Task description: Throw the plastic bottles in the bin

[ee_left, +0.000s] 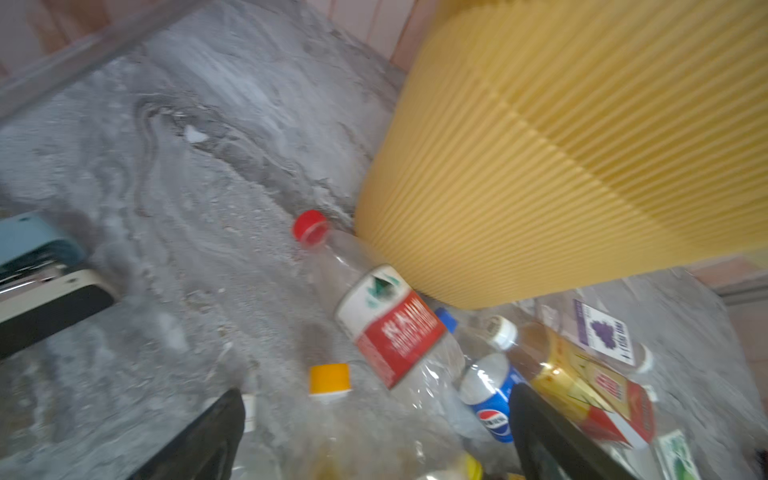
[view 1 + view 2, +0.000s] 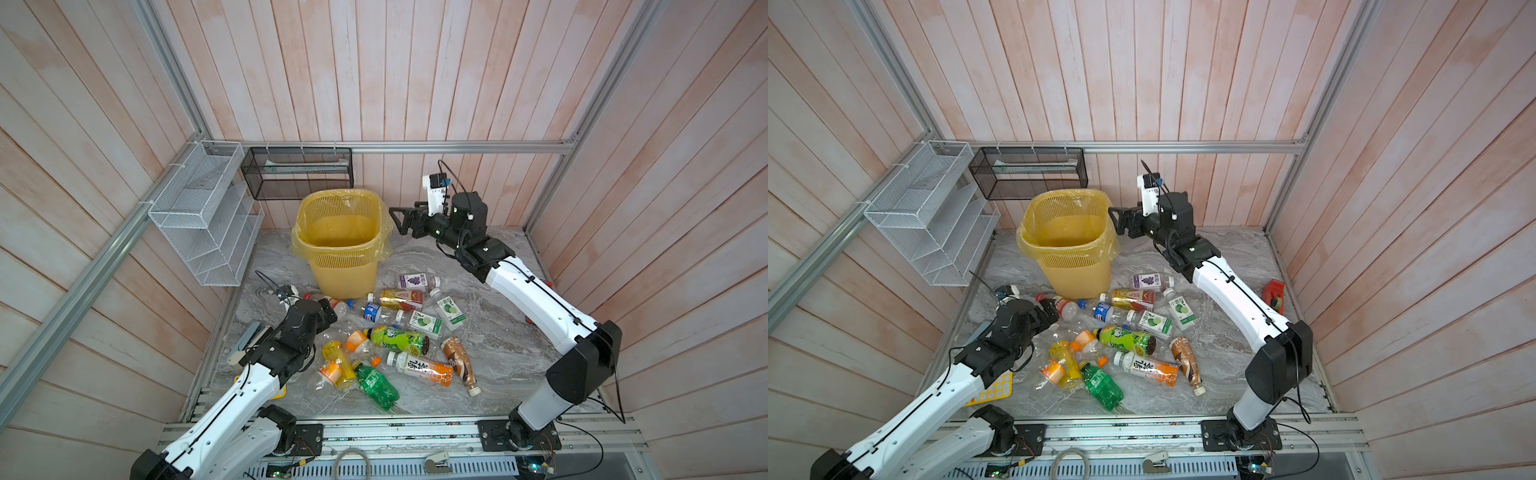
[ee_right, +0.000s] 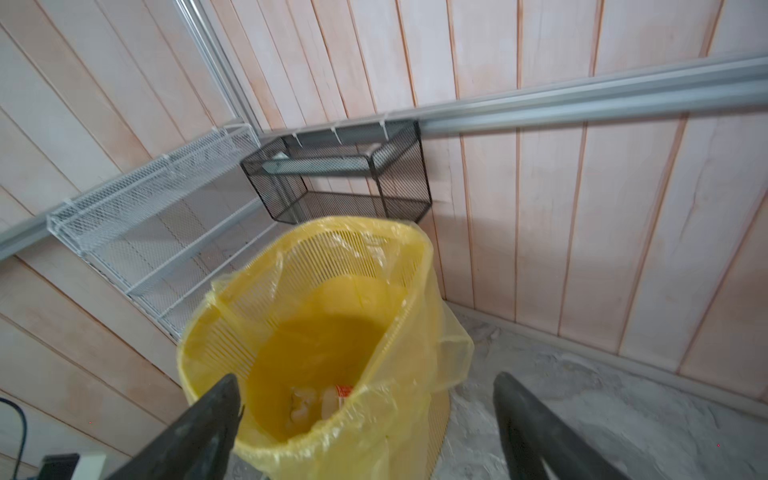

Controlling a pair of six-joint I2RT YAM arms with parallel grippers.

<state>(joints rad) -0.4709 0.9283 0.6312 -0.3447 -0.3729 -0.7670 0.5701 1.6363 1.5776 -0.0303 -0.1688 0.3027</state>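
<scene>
Soft, bright, even light fills both top views, leaving only faint shadows on the tabletop (image 2: 511, 357). Wide-angle distortion splays the wall planks (image 2: 1433, 208) outward at 3 and 9 o'clock. The left wrist view is smeared with blur, so the bin (image 1: 561, 166) and the labels on the plastic bottles (image 1: 395, 332) look soft. In the right wrist view the right gripper (image 3: 366, 375) is dark and out of focus, the bag (image 3: 449, 345) glows translucent, and a dim shadow falls on the wall planks behind it.
</scene>
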